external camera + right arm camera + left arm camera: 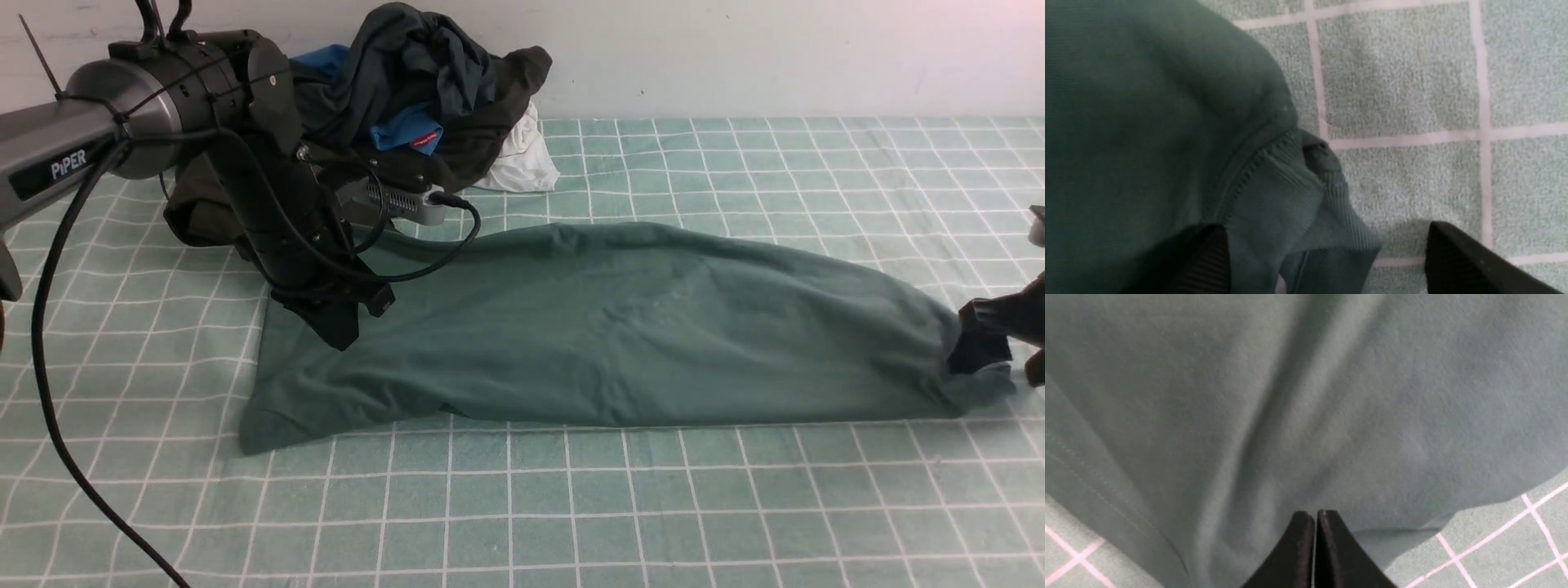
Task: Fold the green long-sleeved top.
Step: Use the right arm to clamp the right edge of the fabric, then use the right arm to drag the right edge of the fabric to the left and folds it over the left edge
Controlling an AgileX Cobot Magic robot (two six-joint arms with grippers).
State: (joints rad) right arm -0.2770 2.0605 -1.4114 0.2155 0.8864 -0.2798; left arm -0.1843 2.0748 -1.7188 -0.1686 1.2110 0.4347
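The green long-sleeved top (620, 327) lies as a long flat band across the checked cloth, running left to right. My left gripper (343, 335) points down onto its left part. In the left wrist view its fingertips (1314, 516) are pressed together over smooth green cloth (1306, 400), with no fabric showing between them. My right gripper (1004, 351) is at the top's far right end. In the right wrist view it (1325, 226) stands wide open. A ribbed edge (1290, 196) of the top lies loose between the fingers, and the far finger (1453, 253) is clear of it.
A heap of dark garments (424, 90) with blue and white pieces (522, 163) sits against the wall at the back left, behind my left arm. The light-green checked cloth (735, 506) covers the table. A black cable (49, 392) hangs from the left arm.
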